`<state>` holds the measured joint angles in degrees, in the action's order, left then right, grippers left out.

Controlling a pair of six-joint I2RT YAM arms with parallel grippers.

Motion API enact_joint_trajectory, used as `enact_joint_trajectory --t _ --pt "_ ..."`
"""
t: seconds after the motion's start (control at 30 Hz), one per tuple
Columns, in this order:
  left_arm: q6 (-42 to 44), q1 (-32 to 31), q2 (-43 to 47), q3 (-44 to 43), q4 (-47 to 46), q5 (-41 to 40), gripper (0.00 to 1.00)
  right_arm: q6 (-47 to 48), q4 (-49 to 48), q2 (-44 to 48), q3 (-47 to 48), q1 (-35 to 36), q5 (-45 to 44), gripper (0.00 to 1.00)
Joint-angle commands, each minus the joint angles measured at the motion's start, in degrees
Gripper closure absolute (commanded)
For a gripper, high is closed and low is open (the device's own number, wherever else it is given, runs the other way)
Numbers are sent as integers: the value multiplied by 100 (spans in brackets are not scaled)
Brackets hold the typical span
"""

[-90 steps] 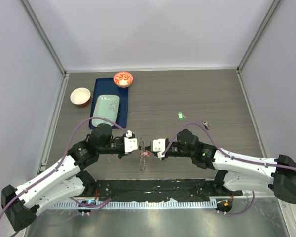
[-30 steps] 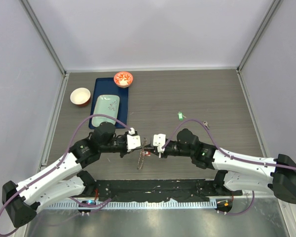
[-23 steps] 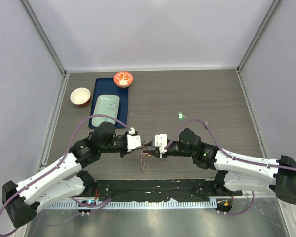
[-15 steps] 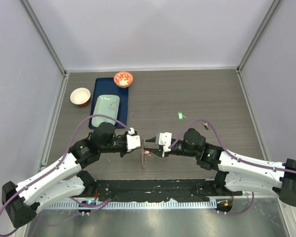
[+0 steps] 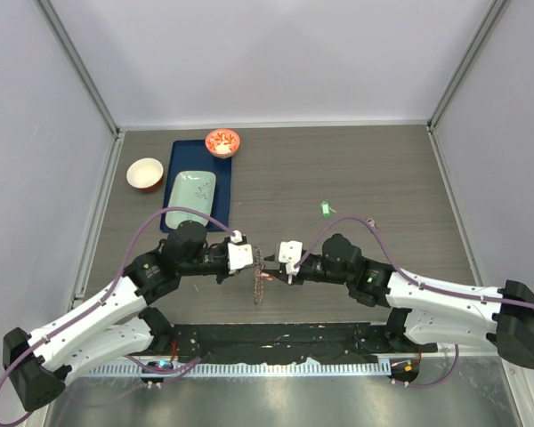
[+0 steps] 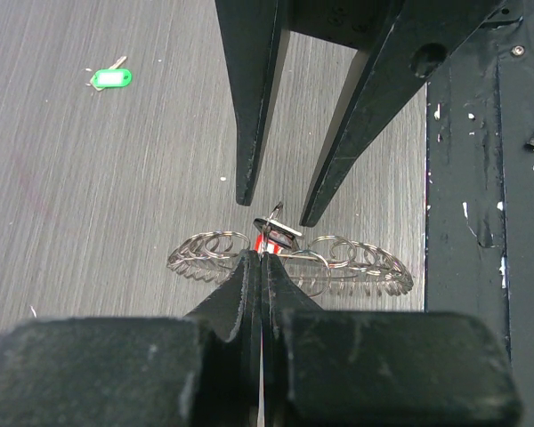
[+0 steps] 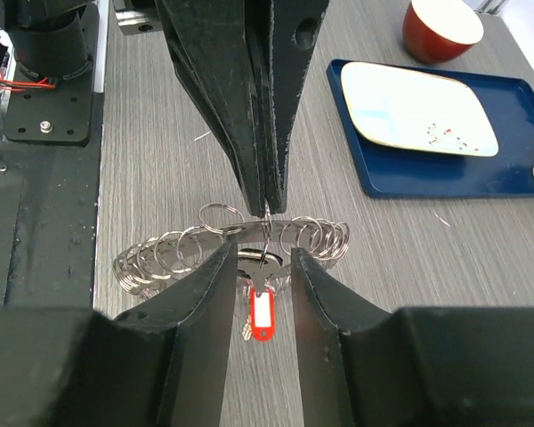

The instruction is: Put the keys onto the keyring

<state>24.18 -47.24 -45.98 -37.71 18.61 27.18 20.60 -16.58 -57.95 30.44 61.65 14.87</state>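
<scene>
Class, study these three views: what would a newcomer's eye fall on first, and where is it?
At the near middle of the table, two pairs of jaws meet nose to nose, the left jaws shut on a silvery keyring. A red key hangs at the ring, between the open right jaws. Farther out a green key lies alone, and a navy tray sits at far left.

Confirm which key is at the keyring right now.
The red-headed key: it hangs at the keyring, inside the open right gripper. The green-headed key lies loose on the table, well apart.
</scene>
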Motion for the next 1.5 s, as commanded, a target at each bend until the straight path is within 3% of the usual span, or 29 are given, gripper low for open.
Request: enact_joint_trajectory --t 0.0,0.2,0.4,1.47 --pt "-54 -4 115 -25 -472 51 100 -30 -285 -67 -2 -30 -46 64" --pt "-54 -4 106 -25 -472 51 100 -82 -381 -155 -47 -65 -81 75" --pt "-63 -4 98 -25 -464 68 100 -91 -390 -164 -20 -74 -46 99" --pt "-133 -13 -298 -245 -174 209 100 172 -38 -155 507 -74 235 99"
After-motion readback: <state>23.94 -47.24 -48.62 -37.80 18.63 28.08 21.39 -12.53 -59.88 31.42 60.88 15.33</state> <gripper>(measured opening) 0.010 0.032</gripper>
